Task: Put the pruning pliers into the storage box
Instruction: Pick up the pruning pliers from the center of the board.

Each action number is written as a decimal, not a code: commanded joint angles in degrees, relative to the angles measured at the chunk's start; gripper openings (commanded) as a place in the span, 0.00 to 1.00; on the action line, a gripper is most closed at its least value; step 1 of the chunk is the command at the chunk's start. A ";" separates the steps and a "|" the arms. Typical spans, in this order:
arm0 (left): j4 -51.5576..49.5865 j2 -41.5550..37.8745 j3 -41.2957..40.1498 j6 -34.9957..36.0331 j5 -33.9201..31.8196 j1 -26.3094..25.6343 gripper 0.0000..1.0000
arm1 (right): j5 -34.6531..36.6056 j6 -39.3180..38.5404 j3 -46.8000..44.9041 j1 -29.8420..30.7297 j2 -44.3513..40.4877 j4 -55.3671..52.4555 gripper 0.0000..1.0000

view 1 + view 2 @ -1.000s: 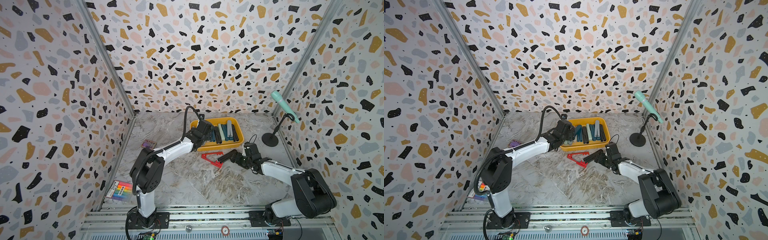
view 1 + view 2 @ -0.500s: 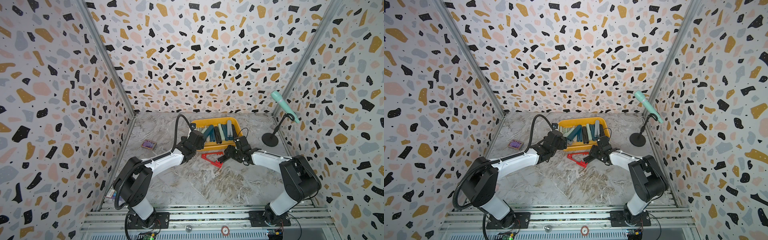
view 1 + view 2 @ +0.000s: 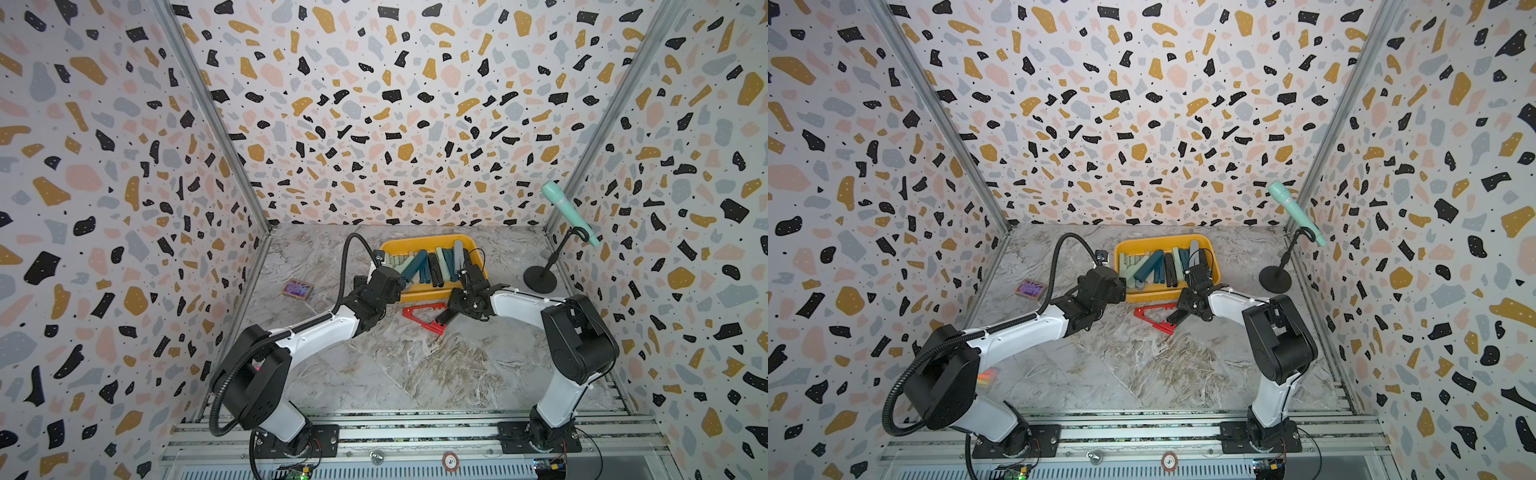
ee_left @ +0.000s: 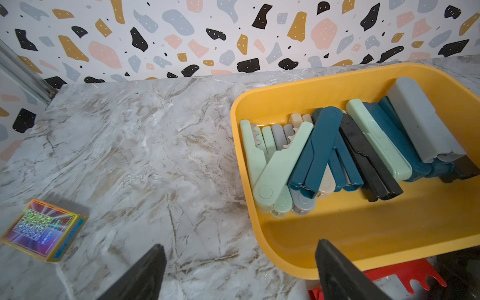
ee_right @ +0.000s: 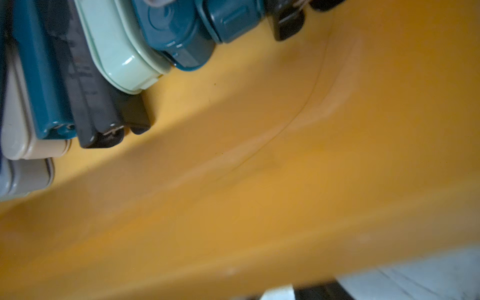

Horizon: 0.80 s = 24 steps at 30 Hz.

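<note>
Red pruning pliers (image 3: 422,308) are lying crosswise on the desk (image 3: 374,374), splayed, hinge pointing left. The left end effector (image 4: 240,244) is gaping empty. I cannot tell the right end effector's (image 3: 444,319) grip.

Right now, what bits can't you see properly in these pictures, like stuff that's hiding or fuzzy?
Right gripper: in both top views its black body hides whether it grips anything.
Lower pliers in the shallow yellow plastic tray: left wrist view, buried under upper ones, uncountable.
Red pliers, left wrist view: cut off by the bottom edge.
Something colourful: in a top view, mostly behind the left arm; unidentifiable.
</note>
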 commanded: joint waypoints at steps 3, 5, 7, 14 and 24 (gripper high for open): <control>1.36 -2.77 -2.01 1.45 -3.93 0.09 0.90 | 2.40 -4.80 -1.54 -0.94 0.22 -8.28 0.58; 1.58 -3.32 -2.56 1.62 -4.56 0.17 0.91 | 2.50 -7.16 -1.69 -1.70 0.70 -9.80 0.54; 1.20 -3.73 -2.55 2.29 -5.14 0.18 0.91 | 3.86 -9.23 -2.34 -2.49 0.79 -11.21 0.50; 0.13 -4.64 -2.36 2.81 -5.94 0.18 0.92 | 4.50 -15.75 -7.06 -6.81 -4.91 -11.02 0.48; 1.04 -4.64 -3.45 0.87 -3.15 0.18 0.92 | -2.96 -27.69 -8.26 -10.11 -6.12 -11.54 0.55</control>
